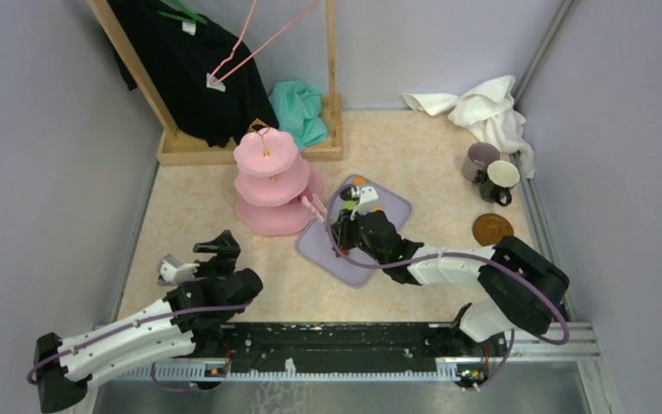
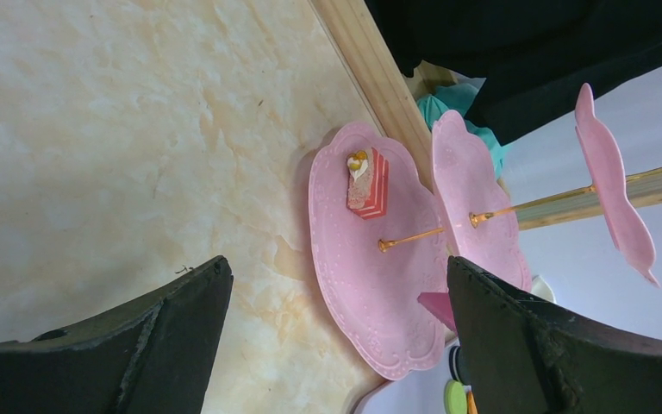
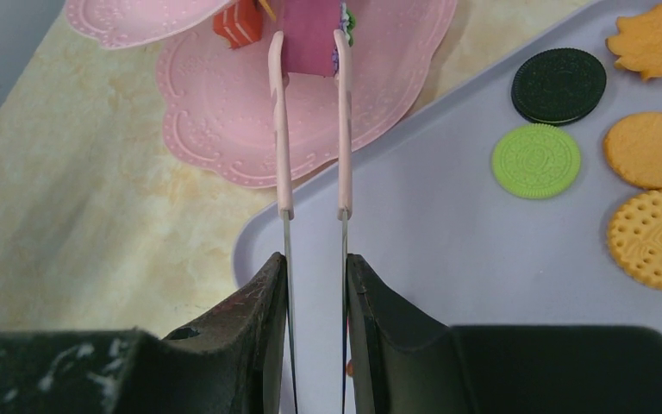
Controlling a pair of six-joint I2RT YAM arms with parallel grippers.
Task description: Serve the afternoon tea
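Pink stand (image 1: 269, 177): upright on the bench (image 1: 414, 155), just beside the lilac tray (image 3: 448, 233).
Right end effector (image 3: 315, 272): clenched on thin pink tongs (image 3: 283, 129).
Tong tips: pinching a magenta sweet (image 3: 309, 43) above the stand's bottom tier.
Left end effector (image 2: 338, 267): released, fingers wide, facing the stand.
Round sweets (image 3: 536, 160): lying on the tray.
Mugs (image 1: 500, 177): far right, near a brown saucer (image 1: 491, 228).

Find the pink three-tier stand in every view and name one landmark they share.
Top external: the pink three-tier stand is left of centre in the upper half, in front of the wooden rack.
Left wrist: right of centre, seen sideways, with a red cake slice on its bottom tier.
Right wrist: along the top edge, behind the tips of the pink tongs.
Shared landmark: the lilac tray beside the bottom tier.
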